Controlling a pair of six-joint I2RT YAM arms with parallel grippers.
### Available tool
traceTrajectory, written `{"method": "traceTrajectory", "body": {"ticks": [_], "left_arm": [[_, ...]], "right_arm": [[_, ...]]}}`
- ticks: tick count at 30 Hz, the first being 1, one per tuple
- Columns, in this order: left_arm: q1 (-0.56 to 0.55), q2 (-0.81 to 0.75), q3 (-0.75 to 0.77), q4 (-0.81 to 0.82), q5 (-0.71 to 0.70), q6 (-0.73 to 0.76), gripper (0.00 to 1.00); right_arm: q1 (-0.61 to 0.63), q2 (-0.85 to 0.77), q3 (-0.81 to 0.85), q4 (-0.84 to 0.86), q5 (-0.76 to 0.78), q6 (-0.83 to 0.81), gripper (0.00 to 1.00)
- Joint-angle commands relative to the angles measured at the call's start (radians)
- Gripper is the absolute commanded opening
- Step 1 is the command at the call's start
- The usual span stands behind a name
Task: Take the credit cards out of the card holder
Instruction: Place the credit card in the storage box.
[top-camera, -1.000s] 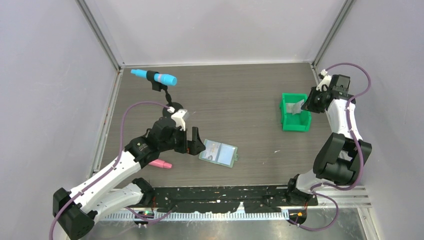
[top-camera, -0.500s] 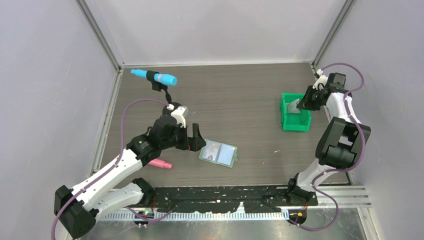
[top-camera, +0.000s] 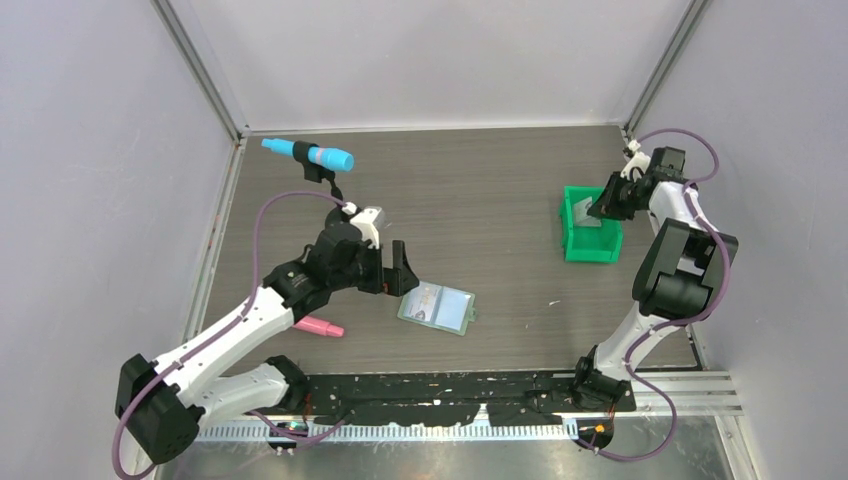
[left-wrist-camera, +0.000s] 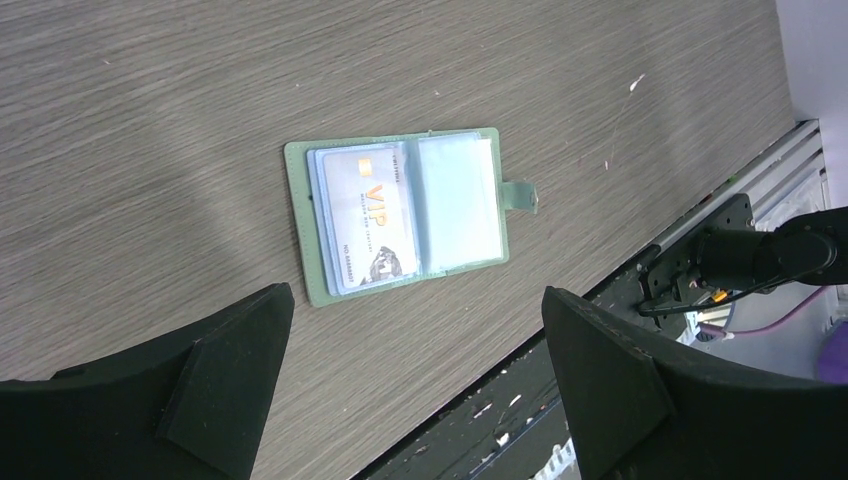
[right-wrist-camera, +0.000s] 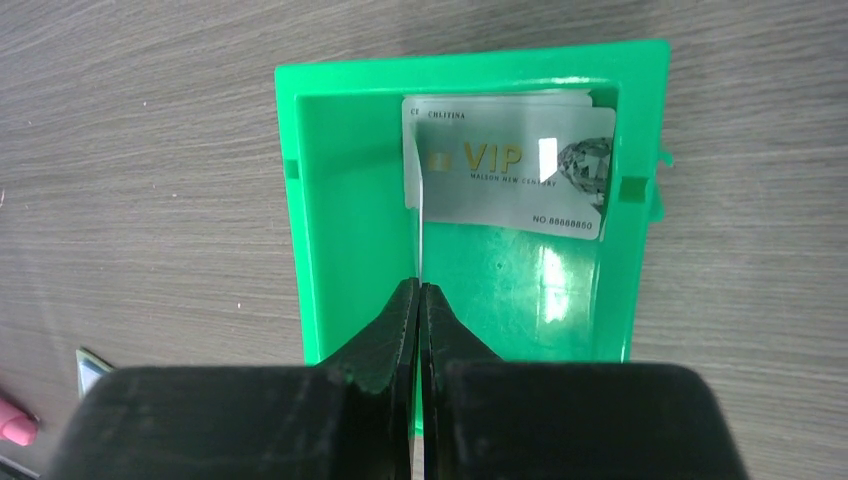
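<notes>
The card holder (top-camera: 437, 308) lies open on the table; in the left wrist view (left-wrist-camera: 405, 215) its left pocket holds one credit card (left-wrist-camera: 365, 220) with "VIP" print, and its right pocket looks empty. My left gripper (top-camera: 396, 272) is open wide and empty, just left of the holder and above it (left-wrist-camera: 416, 295). My right gripper (top-camera: 606, 204) is shut on a credit card seen edge-on (right-wrist-camera: 419, 230), held over the green bin (right-wrist-camera: 345, 200). Another credit card (right-wrist-camera: 520, 170) leans against the bin's far wall.
A light blue pen-like tool (top-camera: 308, 153) lies at the back left. A small pink object (top-camera: 318, 326) lies near the left arm. A black rail (top-camera: 450, 400) runs along the near table edge. The green bin (top-camera: 573, 245) stands at the right.
My left gripper has moved only slightly, staying near the card holder. My right gripper has shifted slightly down over the bin, still holding its card.
</notes>
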Motion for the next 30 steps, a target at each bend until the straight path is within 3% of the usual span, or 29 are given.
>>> {"method": "traceTrajectory", "body": {"ticks": [1,5,10,21,30], "left_arm": [[0.006,0.018,0.038,0.062,0.032,-0.018,1.00],[0.006,0.025,0.040,0.058,0.033,-0.012,0.99],[0.006,0.029,0.040,0.064,0.037,-0.023,0.99],[0.007,0.041,0.025,0.088,0.077,-0.050,1.00],[0.007,0.024,0.032,-0.009,-0.006,-0.025,1.00]], "right_arm": [[-0.001,0.019,0.044,0.060,-0.019,-0.012,0.07],[-0.001,0.044,0.047,0.068,0.009,-0.003,0.12],[-0.001,0.050,0.069,0.068,0.044,0.012,0.27],[0.000,0.014,0.083,0.069,0.148,0.054,0.38],[0.025,-0.043,0.082,0.059,0.239,0.110,0.39]]}}
